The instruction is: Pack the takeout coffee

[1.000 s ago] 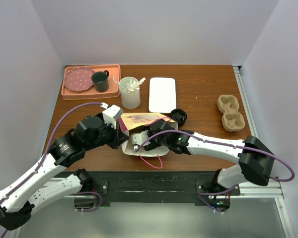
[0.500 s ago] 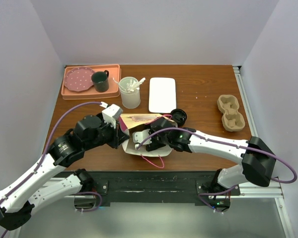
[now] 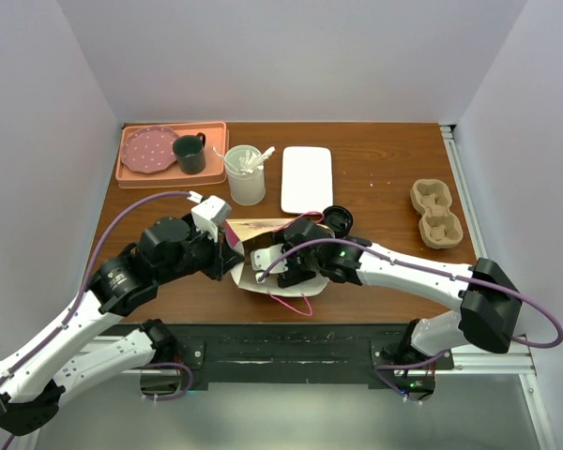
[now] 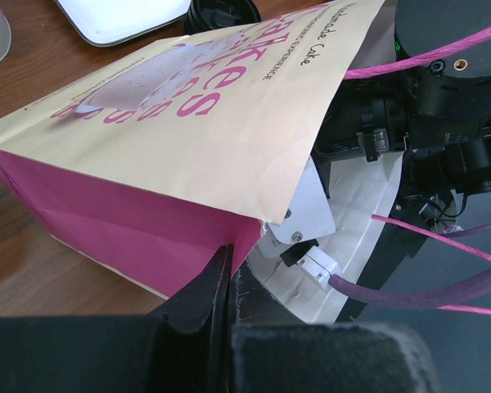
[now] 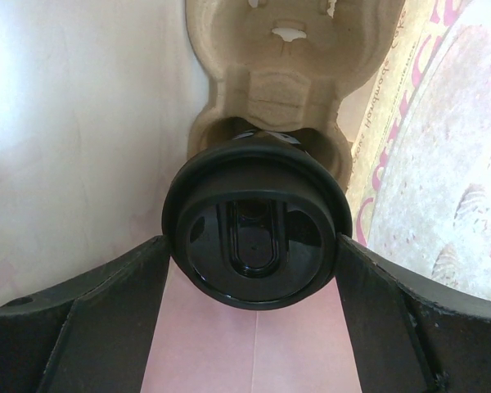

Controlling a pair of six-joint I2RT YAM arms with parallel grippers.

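Right wrist view: right gripper [image 5: 254,242] is straddling the black-lidded cup [image 5: 254,270], jaws wide; whether they are gripping it I cannot tell. That cup is sitting in a carrier [image 5: 270,74] inside the bag [image 4: 172,139]. Clamped tight, left gripper [image 4: 227,270] is pinching the bag's edge; the bag is standing upright on the table [image 3: 385,187].
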